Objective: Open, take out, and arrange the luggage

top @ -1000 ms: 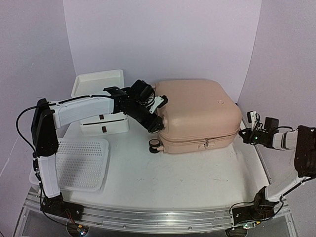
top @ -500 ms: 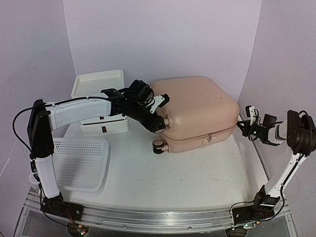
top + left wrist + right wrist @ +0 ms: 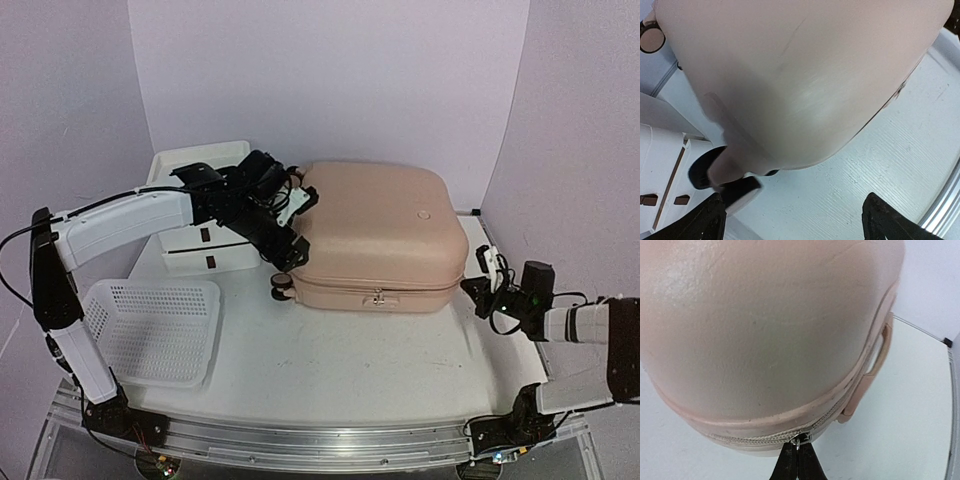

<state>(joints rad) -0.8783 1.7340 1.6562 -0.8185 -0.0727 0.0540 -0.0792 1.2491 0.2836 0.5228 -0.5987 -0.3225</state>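
A pale pink hard-shell luggage (image 3: 380,230) lies flat on its broad side on a white, faintly grained tabletop (image 3: 380,370), its lid down and its zip seam facing the arms. A smooth lilac backdrop (image 3: 330,80) rises just behind the luggage and folds round to either side of it, closing in the scene on three sides. A bright aluminium rail (image 3: 300,440) runs along the table edge on the luggage's near side, well apart from it.

At the luggage's left end, by a caster wheel (image 3: 281,287), the left gripper (image 3: 792,220) stands with its jaws spread wide and nothing between them but bare tabletop. At the luggage's near right corner, the right gripper (image 3: 797,460) is pinched tight on the small metal zipper pull (image 3: 797,442), at the curve of the seam just below a moulded side handle (image 3: 867,380).

Left of the luggage, behind the left arm, sits a white drawer unit (image 3: 210,250). A white perforated basket (image 3: 160,330) lies farther out, to the luggage's near left and apart from it.
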